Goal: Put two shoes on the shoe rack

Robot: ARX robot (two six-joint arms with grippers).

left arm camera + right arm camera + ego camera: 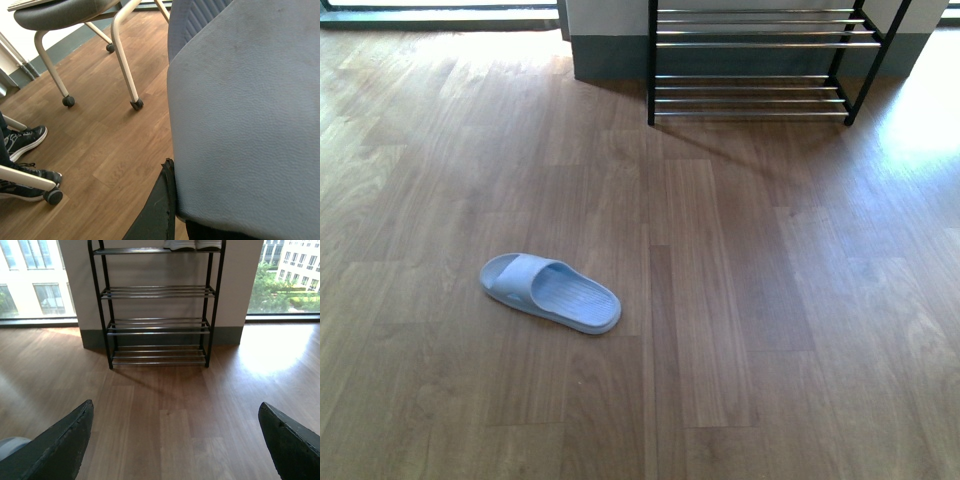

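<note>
A wood-plank floor runs to a pale wall between bright windows, where the shoe rack (pixel 750 60) stands with its lower shelves of rods bare. One pale blue slide (pixel 550 292) lies on the floor, well short of the rack and off to the left. In the left wrist view a second slide (pixel 250 115) fills the right half of the frame, pressed against a black finger of the left claw (pixel 162 205). It is judged to be clamped there, off the floor. The right claw (pixel 175 450) is spread wide with nothing in it, facing the rack. The second slide should be carried level to a bare shelf and its sole laid flat across several rods. It should be released only once it is supported, since a tilted toe could slip between the rods.
</note>
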